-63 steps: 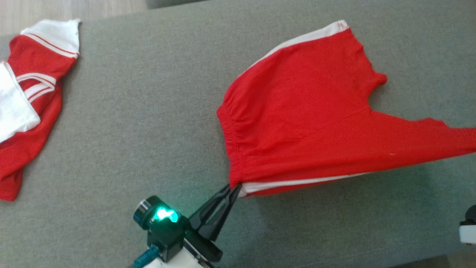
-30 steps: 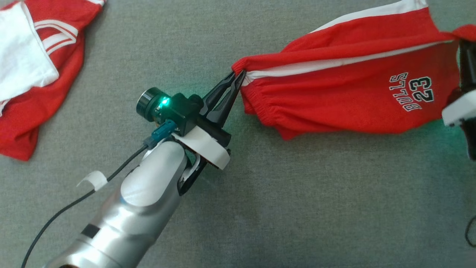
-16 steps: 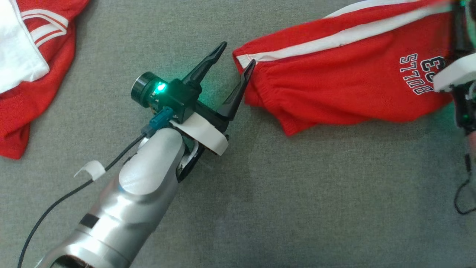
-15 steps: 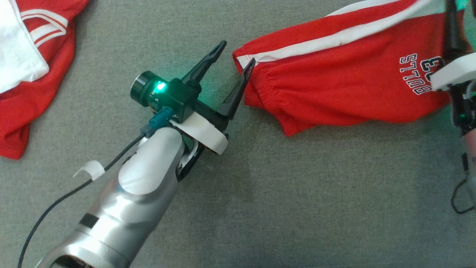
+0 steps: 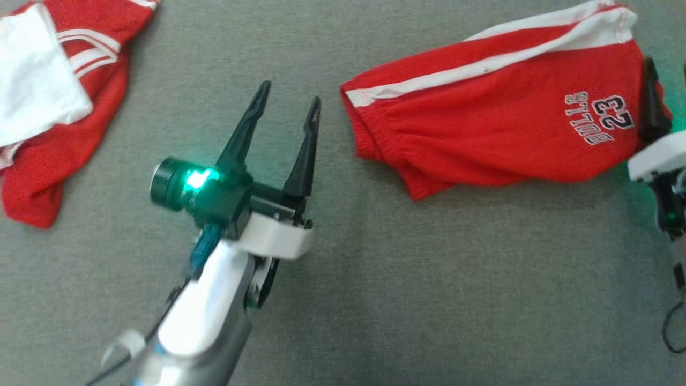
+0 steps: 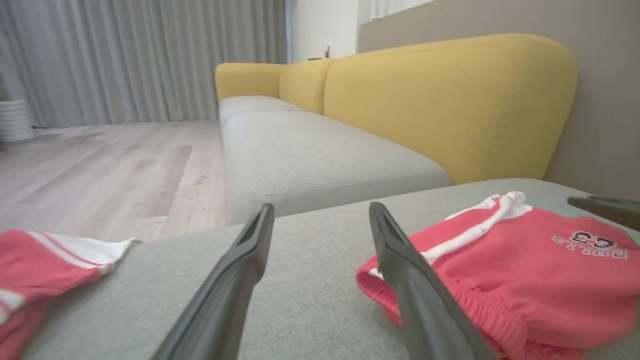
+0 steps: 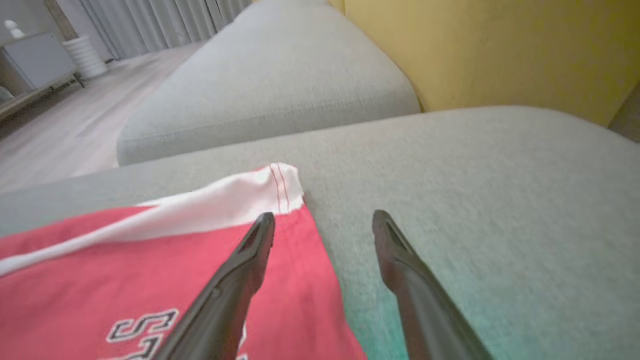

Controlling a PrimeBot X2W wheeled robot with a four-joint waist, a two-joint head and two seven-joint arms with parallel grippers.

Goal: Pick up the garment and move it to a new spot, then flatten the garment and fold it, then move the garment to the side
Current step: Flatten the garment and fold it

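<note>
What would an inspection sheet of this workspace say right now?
Surface: grey cushion, flat, no stains seen.
Job's things: red shorts with white side stripe and BULLS 23 print, lying on the cushion, held by neither gripper.
Clutter: red and white garment, crumpled at the cushion's left end.
Grippers: left gripper open, empty, apart from the waistband; right gripper open, one finger over the shorts' hem corner, contact unclear.
Cables: dark cable hanging by the right arm, off the shorts.
Surroundings: yellow backrest, wooden floor, grey curtains.
</note>
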